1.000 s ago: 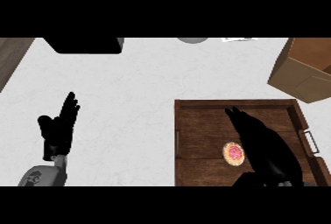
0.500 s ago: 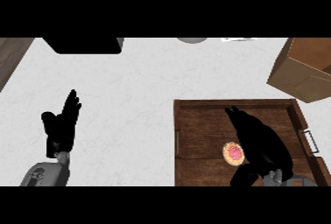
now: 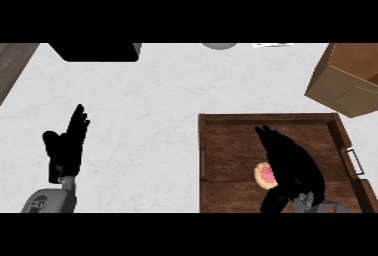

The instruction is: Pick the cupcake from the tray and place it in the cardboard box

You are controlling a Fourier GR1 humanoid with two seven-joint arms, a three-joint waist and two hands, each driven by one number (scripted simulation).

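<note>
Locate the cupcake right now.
Head view, lower right: the cupcake sits on the wooden tray, near its middle, right against the right robot hand, which partly hides it.

Head view looks steeply down at counter [image 3: 148,100]

1. The white counter [image 3: 148,100] lies bare between the tray [image 3: 221,135] and the resting left hand [image 3: 65,147].
2. From the tray toward 1 o'clock, open counter leads to the cardboard box [image 3: 347,82].
3. The tray's raised rim and side handle [image 3: 357,161] stand at 3 o'clock.
4. A black object [image 3: 96,51] sits at 11 o'clock, well apart.
</note>
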